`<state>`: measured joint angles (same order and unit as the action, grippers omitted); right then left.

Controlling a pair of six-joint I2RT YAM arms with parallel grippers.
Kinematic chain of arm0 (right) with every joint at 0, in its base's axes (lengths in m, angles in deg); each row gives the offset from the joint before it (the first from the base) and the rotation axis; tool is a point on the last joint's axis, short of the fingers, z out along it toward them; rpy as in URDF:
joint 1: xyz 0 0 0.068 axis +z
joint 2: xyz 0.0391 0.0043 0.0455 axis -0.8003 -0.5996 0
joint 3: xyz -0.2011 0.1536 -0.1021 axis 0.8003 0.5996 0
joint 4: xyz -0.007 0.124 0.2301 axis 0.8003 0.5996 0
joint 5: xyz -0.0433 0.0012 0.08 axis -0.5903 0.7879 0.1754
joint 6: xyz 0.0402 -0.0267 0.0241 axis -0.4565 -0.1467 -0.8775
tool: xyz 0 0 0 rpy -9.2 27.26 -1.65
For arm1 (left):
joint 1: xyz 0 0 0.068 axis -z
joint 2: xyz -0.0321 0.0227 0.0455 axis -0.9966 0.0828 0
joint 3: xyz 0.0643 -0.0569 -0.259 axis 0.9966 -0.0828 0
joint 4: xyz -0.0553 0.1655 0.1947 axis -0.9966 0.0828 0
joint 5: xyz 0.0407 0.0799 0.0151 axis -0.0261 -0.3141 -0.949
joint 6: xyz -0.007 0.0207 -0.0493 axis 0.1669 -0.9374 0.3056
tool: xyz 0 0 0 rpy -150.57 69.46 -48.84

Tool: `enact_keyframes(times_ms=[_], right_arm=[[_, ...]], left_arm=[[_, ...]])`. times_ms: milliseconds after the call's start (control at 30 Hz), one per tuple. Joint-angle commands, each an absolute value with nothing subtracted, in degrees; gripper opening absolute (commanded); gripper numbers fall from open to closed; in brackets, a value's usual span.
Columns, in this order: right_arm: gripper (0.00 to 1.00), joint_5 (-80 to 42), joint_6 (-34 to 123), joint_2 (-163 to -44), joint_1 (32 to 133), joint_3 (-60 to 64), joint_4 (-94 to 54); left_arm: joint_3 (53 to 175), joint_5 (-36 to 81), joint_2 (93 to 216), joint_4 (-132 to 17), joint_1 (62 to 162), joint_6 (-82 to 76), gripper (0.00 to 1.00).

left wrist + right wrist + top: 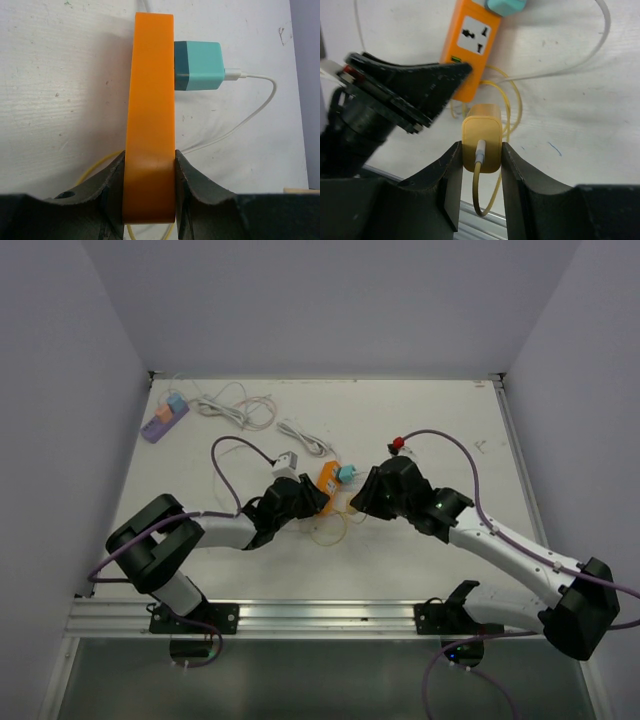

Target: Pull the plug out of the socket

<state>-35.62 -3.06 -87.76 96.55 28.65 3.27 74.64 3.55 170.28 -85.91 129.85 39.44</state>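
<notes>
My right gripper is clamped on the yellow plug, mid-frame, just below the orange power strip; my left gripper pinches the strip's end, its long axis running up-frame

overhead rear view, wrist close-ups sharing socket

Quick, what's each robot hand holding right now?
Left gripper: shut on the orange power strip.
Right gripper: shut on the yellow plug.

The orange strip hides prongs of the teal plug.
</notes>
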Motion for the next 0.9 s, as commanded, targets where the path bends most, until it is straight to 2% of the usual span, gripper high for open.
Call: enact_keyframes(times_ms=[0,100,167,233,533,867], right_arm=[[0.0,-32.4,5.94,-85.94,96.66,27.17,13.88],[0.0,-31.53,9.03,-87.42,96.66,27.08,18.02],[0.07,-31.44,10.0,-88.48,96.66,27.34,19.35],[0.1,-31.7,10.79,-90.5,96.66,27.43,20.85],[0.4,-31.79,12.29,-94.37,96.66,27.0,21.55],[0.69,-36.09,16.33,-94.37,96.75,18.03,24.63]], left_arm=[[77.33,0.67,168.16,-87.66,128.41,35.74,0.0],[77.15,2.6,168.86,-89.07,127.7,36.18,0.0],[76.54,4.61,169.39,-90.74,127.26,36.96,0.0],[75.93,5.68,169.56,-91.88,126.91,37.67,0.0],[71.1,12.62,172.46,-97.15,125.6,44.95,0.0],[67.13,23.26,180.81,-105.95,123.31,52.44,0.0]])
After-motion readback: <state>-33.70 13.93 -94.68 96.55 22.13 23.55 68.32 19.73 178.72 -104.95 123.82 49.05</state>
